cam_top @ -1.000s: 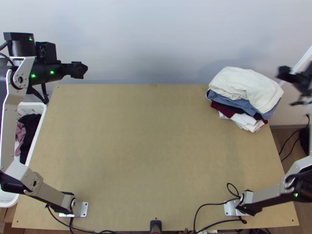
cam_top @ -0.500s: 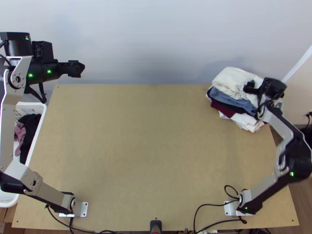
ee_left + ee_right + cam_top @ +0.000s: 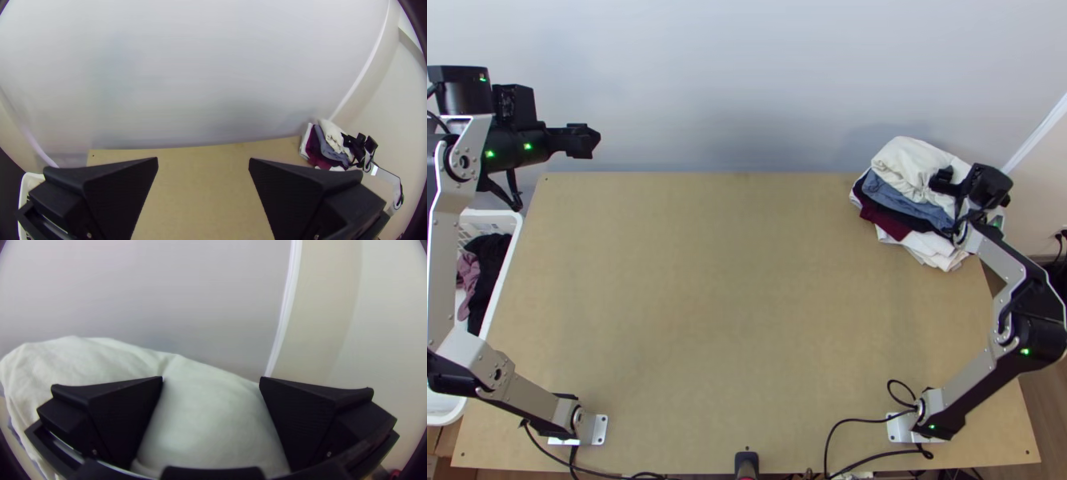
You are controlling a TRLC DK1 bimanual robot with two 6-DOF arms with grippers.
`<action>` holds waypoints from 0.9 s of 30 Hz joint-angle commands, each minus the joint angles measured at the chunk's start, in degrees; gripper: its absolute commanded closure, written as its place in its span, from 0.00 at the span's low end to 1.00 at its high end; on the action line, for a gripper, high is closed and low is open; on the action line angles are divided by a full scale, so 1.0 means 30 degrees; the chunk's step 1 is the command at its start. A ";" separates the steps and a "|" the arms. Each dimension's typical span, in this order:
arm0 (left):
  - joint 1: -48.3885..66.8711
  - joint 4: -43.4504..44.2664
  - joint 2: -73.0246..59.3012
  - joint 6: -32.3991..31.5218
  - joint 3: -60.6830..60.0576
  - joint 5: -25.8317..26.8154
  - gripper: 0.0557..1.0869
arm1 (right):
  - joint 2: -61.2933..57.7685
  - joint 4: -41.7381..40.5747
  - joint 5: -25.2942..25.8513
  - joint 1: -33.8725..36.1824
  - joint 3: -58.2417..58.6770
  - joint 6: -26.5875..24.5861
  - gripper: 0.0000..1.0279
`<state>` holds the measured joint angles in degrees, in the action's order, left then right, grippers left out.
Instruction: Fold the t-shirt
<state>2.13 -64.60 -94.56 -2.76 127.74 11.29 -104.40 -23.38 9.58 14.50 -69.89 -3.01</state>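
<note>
My right gripper (image 3: 941,181) is over the near right part of the stack of clothes (image 3: 925,213), its fingers closed. The stack's top piece, a cream cloth (image 3: 905,162), shows beyond those fingers in my right wrist view; whether they touch it, I cannot tell. It lies bundled and rounded, with soft creases. Which piece here is the t-shirt I cannot tell.

Beneath the cream cloth the stack has a blue-grey cloth (image 3: 913,206), a black layer, a burgundy cloth (image 3: 886,224) and white cloths (image 3: 933,251) at the bottom. It sits at the far right corner of the wooden table (image 3: 731,280).

My left gripper (image 3: 593,140) hangs well apart from the stack, off to its left, fingers closed with nothing between them. Also well left of the stack, beside the table, a white basket (image 3: 507,260) holds black cloth (image 3: 489,268) and mauve cloth (image 3: 467,280).
</note>
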 commanded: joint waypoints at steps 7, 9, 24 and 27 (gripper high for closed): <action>-0.0066 0.0322 -0.0061 -0.0104 0.0544 -0.0101 0.04 | 0.2427 0.1405 0.0526 -0.1582 -0.3276 0.0152 0.04; -0.0066 0.0322 -0.0002 -0.0104 0.0544 -0.0101 0.04 | 0.1870 0.1493 0.0555 -0.2139 -0.3804 0.0123 0.04; -0.0564 0.0820 0.0642 -0.0104 0.0544 -0.1302 0.04 | -0.4897 0.1200 0.0848 -0.3691 -0.4185 -0.0404 0.04; -0.0564 0.1289 0.0760 -0.0250 0.0544 -0.2474 0.04 | -0.5630 0.1200 0.1053 -0.3428 -0.3892 -0.0434 0.04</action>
<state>0.67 -62.19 -94.45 -2.96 127.74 5.93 -116.97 -21.47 11.20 2.74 -83.26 -3.95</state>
